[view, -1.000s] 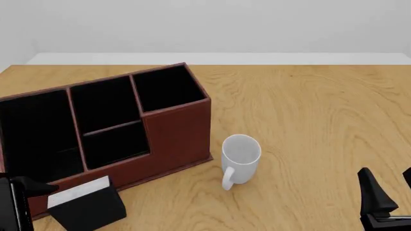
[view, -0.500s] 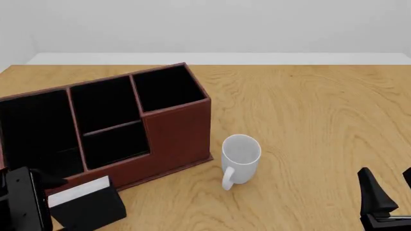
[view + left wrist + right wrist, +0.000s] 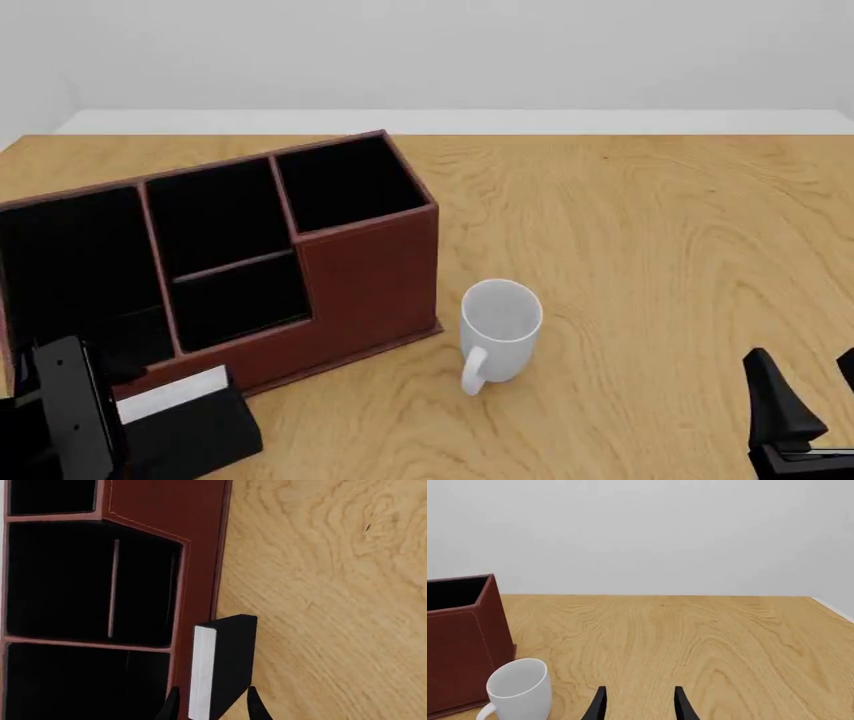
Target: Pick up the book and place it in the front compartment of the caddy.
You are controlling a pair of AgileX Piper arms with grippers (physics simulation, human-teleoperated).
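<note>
The black book [image 3: 187,425] with its white page edge lies on the table at the caddy's near left corner. In the left wrist view, the book [image 3: 223,660] lies between the two fingertips. My left gripper [image 3: 100,430] [image 3: 213,707] is open, its fingers [image 3: 172,705] on either side of the book's end. The reddish-brown caddy [image 3: 367,280] [image 3: 200,540] stands at the left. Its front compartment [image 3: 214,210] [image 3: 60,585] is the lower-walled middle pocket, on the near side. My right gripper [image 3: 810,400] [image 3: 639,705] is open and empty at the near right.
A white mug [image 3: 501,325] [image 3: 520,687] stands upright just right of the caddy [image 3: 460,640]. The caddy has a square end pocket [image 3: 340,185] at its right and a wide pocket [image 3: 67,270] at its left. Bare wooden table [image 3: 641,250] lies to the right.
My left arm has moved right and up the front view to the book, and its fingers now flank the book's end. The book, mug, caddy and right arm have not moved.
</note>
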